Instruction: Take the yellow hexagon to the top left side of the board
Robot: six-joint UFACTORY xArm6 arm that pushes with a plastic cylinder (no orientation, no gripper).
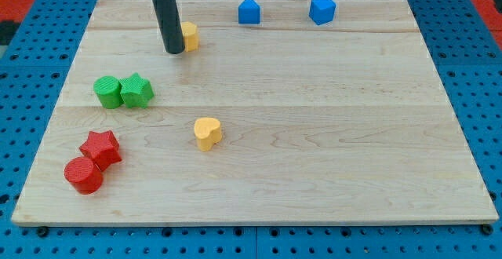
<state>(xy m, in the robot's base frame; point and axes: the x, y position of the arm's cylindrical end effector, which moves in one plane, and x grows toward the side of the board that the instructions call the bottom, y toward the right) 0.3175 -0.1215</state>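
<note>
Pale wood made up the board (314,118), which lay on a blue pegboard bench (23,55) with red showing at the view's top corners. The arm carried no hand at all, only a straight dark rod, and my tip (174,52) rested on the board near the view's top left, touching or just beside the left face of the yellow hexagon block (190,35) (the rod hid part of that block, so its shape was hard to confirm). That yellow block sat in the upper left part of the board, close to the top edge.

Further to the view's right along the top edge stood a blue house-shaped block (249,11) and a blue cube, apart from each other. At the left side, a green rounded block (107,92) touched a green star block (136,91). Below them a red star block (101,147) touched a red cylinder (83,175) near the bottom left corner. A yellow heart-shaped block (208,133) stood alone near the middle.
</note>
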